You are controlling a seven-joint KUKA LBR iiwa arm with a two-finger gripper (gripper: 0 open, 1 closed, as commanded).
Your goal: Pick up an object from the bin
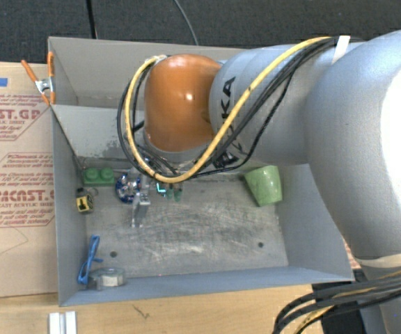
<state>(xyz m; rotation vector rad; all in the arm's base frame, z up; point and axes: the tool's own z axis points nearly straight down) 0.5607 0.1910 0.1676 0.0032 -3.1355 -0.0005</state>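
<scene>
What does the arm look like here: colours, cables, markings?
Thick, rounded silver-grey arm with black lettering. A glossy orange dome cover sits at the wrist. Yellow and black cables run along the arm and loop round the cover. A small metallic gripper hangs beneath.

The gripper [140,207] hangs over the bare floor of the bin [207,242]. A green block [97,176] lies left of it, a green cup [263,185] well right.

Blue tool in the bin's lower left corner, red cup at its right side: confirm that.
Wrong in one respect: the cup is pale green, not red. The camera view shows it at the right side of the bin, and the blue tool does lie in the lower left corner.
</scene>
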